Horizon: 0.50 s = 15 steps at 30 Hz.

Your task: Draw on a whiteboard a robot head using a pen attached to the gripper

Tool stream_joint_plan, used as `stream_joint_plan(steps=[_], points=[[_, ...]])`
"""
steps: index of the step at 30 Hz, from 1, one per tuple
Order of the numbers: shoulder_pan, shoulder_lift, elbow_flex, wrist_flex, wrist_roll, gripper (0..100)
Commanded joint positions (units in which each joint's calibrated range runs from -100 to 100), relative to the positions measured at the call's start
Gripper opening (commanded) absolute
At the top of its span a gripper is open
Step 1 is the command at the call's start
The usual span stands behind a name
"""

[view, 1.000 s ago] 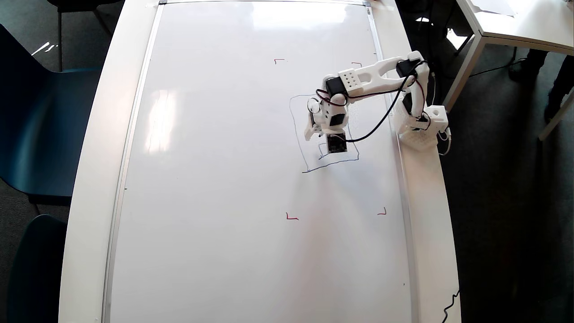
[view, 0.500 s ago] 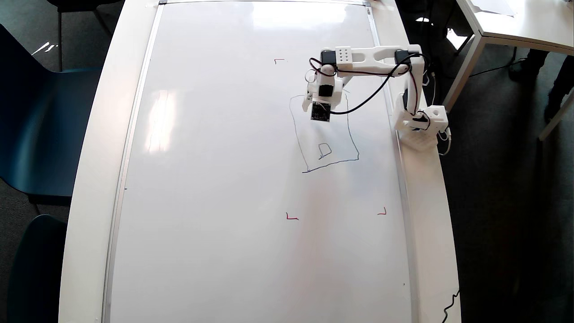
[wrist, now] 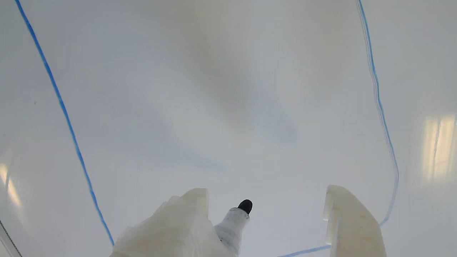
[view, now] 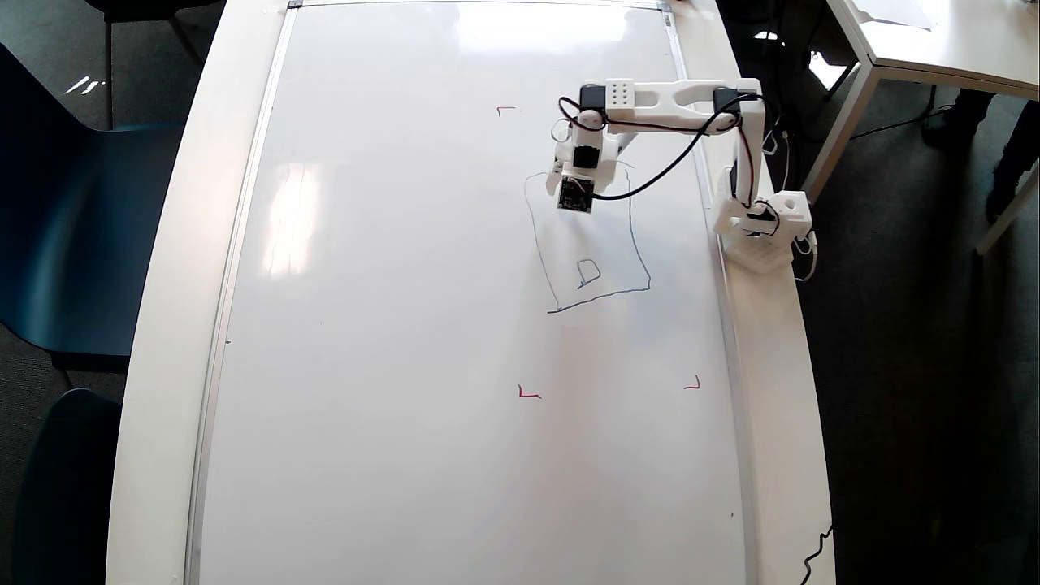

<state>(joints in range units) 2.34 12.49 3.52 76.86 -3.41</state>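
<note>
Robot head (view: 589,242) outline unchanged; tool (view: 561,180) moved up the board, jaws apart, pen (wrist: 234,223) beside one finger.

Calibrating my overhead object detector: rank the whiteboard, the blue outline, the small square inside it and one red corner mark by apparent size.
1. whiteboard
2. blue outline
3. small square
4. red corner mark, only slightly smaller; close call.

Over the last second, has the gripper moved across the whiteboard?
Yes. The gripper moved from the small drawn square up to the top edge of the blue outline.
</note>
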Motion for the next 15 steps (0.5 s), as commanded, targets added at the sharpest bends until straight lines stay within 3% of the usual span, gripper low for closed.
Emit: stream_joint_plan(steps=[1, 15], points=[[0.9, 0.0, -1.7, -2.6, 0.2, 21], [-0.6, 4.2, -1.0, -6.1, -0.2, 21]])
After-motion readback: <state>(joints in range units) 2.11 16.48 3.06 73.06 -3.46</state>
